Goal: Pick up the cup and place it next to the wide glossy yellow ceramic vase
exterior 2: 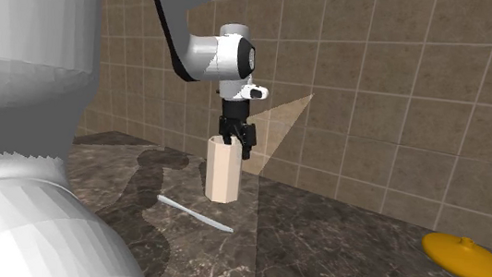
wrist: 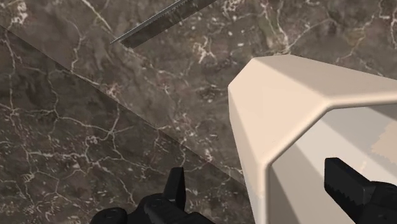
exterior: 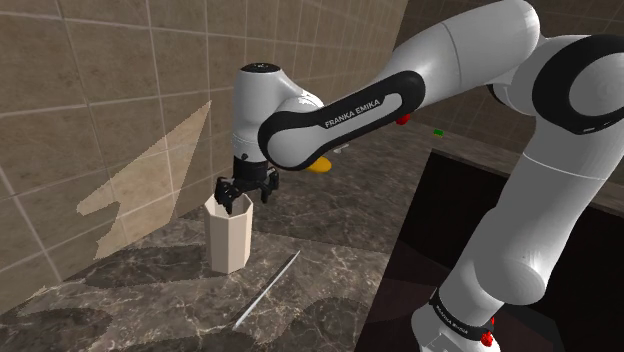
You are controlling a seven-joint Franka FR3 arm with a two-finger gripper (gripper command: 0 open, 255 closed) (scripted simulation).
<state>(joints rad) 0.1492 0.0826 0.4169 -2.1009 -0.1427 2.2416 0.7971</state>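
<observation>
A tall, faceted beige cup [exterior: 229, 240] [exterior 2: 224, 173] [wrist: 299, 114] stands upright on the dark marble counter [exterior: 320, 250]. My black gripper [exterior: 240, 192] [exterior 2: 238, 137] [wrist: 261, 188] is open and sits at the cup's rim. It straddles one wall, with one finger [wrist: 347, 184] inside the cup and the other outside. Neither finger presses the wall. The yellow vase [exterior 2: 464, 258] looks like a low, wide, glossy shape on the counter, far toward the second exterior view's right. A sliver of the yellow vase [exterior: 320, 167] peeks out behind my forearm.
A thin grey knife-like utensil [exterior: 268, 290] [exterior 2: 195, 213] [wrist: 159, 22] lies on the counter just in front of the cup. Tiled walls [exterior: 100, 120] close the counter behind the cup. A dark recess [exterior: 460, 230] opens near the stand.
</observation>
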